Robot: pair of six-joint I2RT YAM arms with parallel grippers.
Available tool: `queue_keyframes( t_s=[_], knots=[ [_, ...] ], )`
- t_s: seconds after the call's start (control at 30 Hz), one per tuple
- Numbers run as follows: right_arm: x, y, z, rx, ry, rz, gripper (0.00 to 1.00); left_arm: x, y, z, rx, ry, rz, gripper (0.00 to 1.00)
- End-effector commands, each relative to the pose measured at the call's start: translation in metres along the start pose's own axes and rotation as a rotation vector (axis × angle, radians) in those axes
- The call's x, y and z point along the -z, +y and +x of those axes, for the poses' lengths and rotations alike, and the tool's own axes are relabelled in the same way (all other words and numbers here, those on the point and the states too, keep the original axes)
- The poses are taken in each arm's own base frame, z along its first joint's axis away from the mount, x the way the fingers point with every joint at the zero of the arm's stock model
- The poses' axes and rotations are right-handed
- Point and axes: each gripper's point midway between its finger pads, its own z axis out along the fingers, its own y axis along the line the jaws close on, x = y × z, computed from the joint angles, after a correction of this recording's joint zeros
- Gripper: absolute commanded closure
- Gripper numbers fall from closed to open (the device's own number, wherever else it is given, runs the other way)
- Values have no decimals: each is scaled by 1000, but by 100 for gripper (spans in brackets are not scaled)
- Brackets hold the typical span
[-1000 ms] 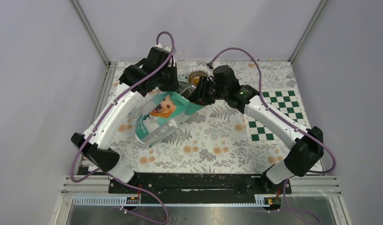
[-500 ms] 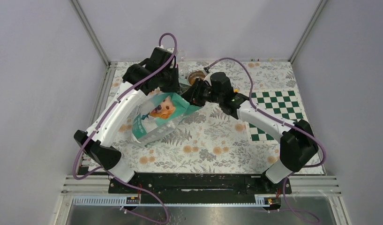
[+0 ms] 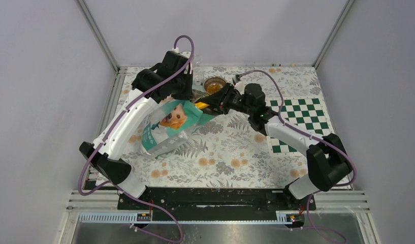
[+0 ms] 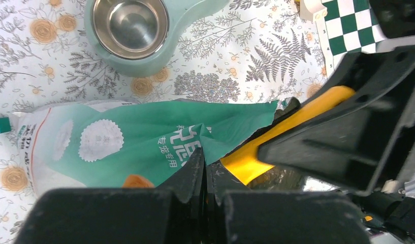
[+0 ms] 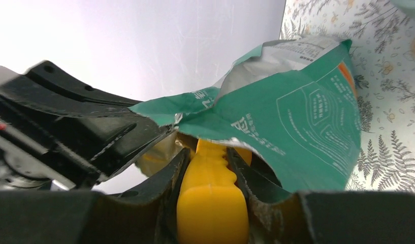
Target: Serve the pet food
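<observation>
Some pet food is in a steel bowl, with more presumably inside the teal bag lying on the worktop, whose mouth the left fingers, pressed together, pinch open so the right fingers, clamped on the orange scoop, can dig in.

Crinkled glossy film bag, smooth plastic scoop; polished steel bowl

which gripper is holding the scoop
The right gripper, clamped on the orange scoop by its handle, which reaches into the teal bag; the left gripper is pinched shut on that bag's edge.
</observation>
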Motion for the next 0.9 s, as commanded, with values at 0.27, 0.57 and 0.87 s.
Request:
queue_keyframes(
  t_s=[0.27,0.57,0.87],
  knots=[
    [68,43,-34,15,-147,-95,100,32,18,-36,-60,-195,-56,100],
    [91,59,-47,104,-232,-175,100,40,26,-38,-90,-226,-83,100],
    [101,70,-54,111,-300,-267,100,56,33,-44,-94,-292,-104,100]
  ],
)
